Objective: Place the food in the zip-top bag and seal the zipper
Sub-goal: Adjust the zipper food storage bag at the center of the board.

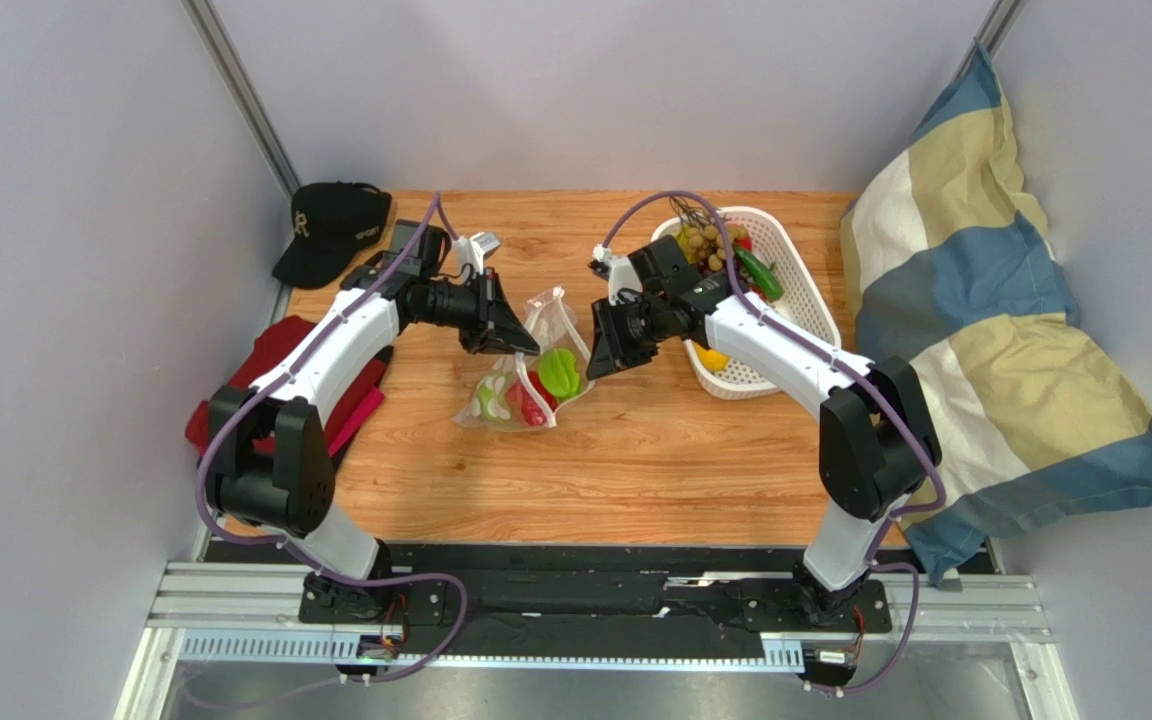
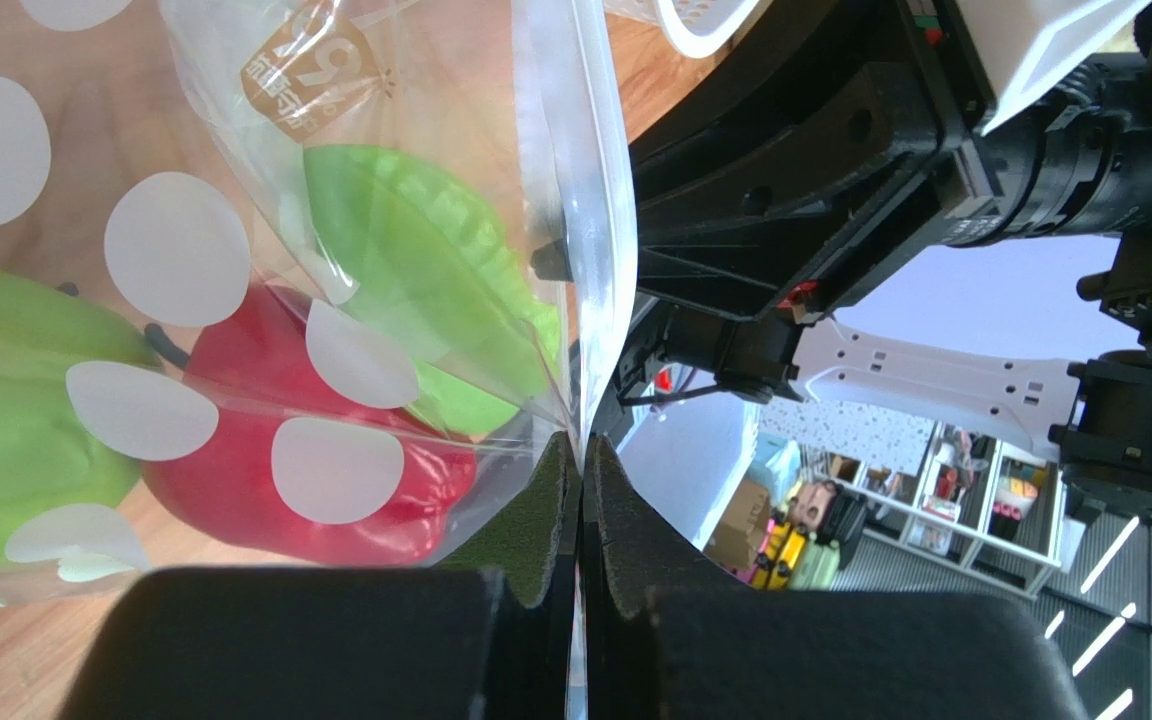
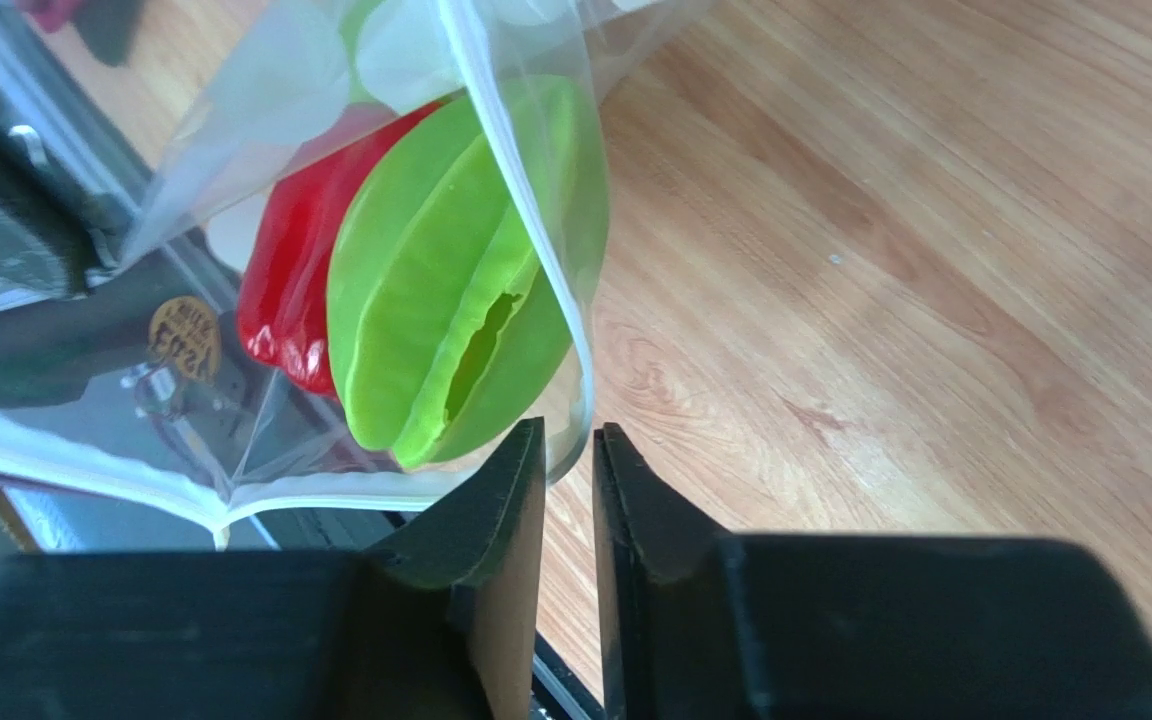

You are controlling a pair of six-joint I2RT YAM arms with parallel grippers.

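Note:
The dotted clear zip-top bag (image 1: 530,360) hangs over the middle of the table. My left gripper (image 2: 581,465) is shut on its top edge by the zipper (image 2: 599,225). Inside the bag lie a green ribbed fruit (image 3: 447,285), a red pepper (image 3: 289,285) and another green piece (image 2: 11,405). The bag's mouth gapes in the right wrist view. My right gripper (image 3: 569,443) stands at the rim's right corner. Its jaws are a narrow slit apart and bare wood shows through the gap. More food stays in the basket: grapes (image 1: 699,240), a green piece (image 1: 758,273), a yellow lemon (image 1: 711,360).
A white plastic basket (image 1: 803,288) stands at the back right, under my right arm. A black cap (image 1: 330,225) lies at the back left and a red cloth (image 1: 259,383) along the left edge. A blue and cream pillow (image 1: 988,330) fills the right side.

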